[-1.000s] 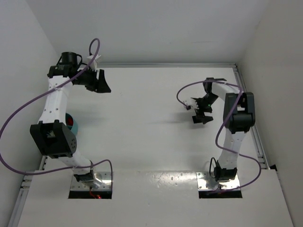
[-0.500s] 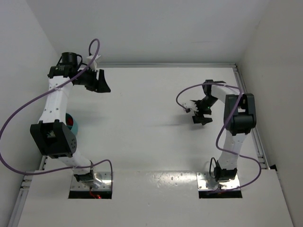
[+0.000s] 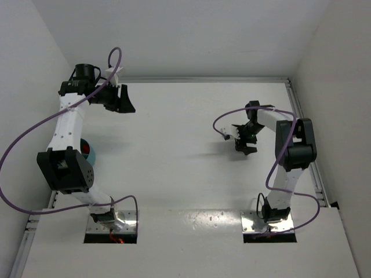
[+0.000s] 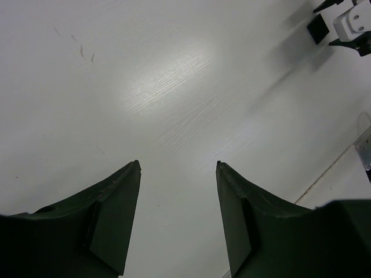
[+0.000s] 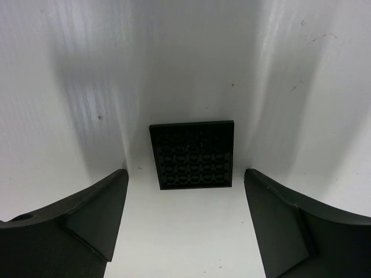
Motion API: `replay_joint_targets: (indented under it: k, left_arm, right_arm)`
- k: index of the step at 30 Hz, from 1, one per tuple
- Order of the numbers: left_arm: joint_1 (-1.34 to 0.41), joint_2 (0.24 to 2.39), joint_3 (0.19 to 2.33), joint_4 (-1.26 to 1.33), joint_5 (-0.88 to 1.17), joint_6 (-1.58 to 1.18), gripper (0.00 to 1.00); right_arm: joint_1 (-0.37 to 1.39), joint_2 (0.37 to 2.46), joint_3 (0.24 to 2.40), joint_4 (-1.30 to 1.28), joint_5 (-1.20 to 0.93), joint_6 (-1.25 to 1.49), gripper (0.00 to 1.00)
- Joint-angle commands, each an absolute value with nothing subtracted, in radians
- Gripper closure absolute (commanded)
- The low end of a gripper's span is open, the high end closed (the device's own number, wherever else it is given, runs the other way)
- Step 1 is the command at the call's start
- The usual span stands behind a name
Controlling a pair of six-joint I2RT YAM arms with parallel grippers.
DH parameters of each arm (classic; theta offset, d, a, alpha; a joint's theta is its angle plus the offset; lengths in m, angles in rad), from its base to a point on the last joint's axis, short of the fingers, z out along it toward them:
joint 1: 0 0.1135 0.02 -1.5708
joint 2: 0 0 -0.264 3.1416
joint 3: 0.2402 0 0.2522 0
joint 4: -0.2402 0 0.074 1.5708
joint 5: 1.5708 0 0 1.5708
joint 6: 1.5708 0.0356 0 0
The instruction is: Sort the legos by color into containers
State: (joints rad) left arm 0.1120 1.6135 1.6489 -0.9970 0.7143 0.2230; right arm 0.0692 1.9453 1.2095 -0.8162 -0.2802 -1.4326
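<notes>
The right arm has moved in the last second. Its elbow has swung back toward the near edge and its wrist has turned in. The right fingers (image 3: pixel 244 146) have slid a little toward the near edge, over the right side of the counter (image 3: pixel 174 145). I think they have dropped lower too, but I cannot be sure from above.

In the right wrist view, a black plate (image 5: pixel 192 154) lies flat on the counter. It is square with little bumps, like a lego. The right fingers (image 5: pixel 185 174) are spread wide, one on each side of it, and hold nothing. They are not touching the plate. To me this looks like lining up for a grab, so the sorting of this piece has not begun.

The left arm has not moved at all. It reaches up tall toward the far left corner. The left fingers (image 3: pixel 124 106) hang above the counter. The left wrist view shows the left fingers (image 4: pixel 178 165) spread apart with only bare counter between them.

The teal bowl (image 3: pixel 88 152) sits at the left edge, half hidden behind the left arm. Something red shows inside it, too small to name. The bowl is well apart from the black plate, so the piece has a long way to go.
</notes>
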Motion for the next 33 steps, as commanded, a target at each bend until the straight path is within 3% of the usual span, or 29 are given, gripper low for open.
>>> replay_joint_targets:
  k: [1,4,11,16,23,28,33]
  left_arm:
    - [0.115,1.592,1.646,-0.977,0.719,0.212,0.40]
    - [0.115,1.592,1.646,-0.977,0.719,0.212,0.40]
    - [0.115,1.592,1.637,-0.968,0.719,0.212,0.40]
    - [0.138,1.554,1.568,-0.927,0.753,0.181,0.37]
    - [0.147,1.503,1.399,-0.850,0.913,0.065,0.33]
    - [0.129,1.513,1.378,-0.790,0.986,-0.011,0.33]
    - [0.118,1.546,1.378,-0.732,1.018,-0.138,0.40]
  right_arm:
    - [0.091,1.983,1.169,-0.758,-0.293,-1.388,0.19]
    - [0.091,1.983,1.169,-0.758,-0.293,-1.388,0.23]
    - [0.091,1.993,1.148,-0.756,-0.302,-1.388,0.45]
    - [0.091,1.959,1.147,-0.747,-0.365,-1.368,0.69]
    - [0.162,1.859,1.273,-0.657,-0.569,-1.129,0.75]
    - [0.254,1.847,1.376,-0.470,-0.641,-0.795,0.76]
    - [0.376,1.856,1.456,-0.266,-0.652,-0.522,0.78]
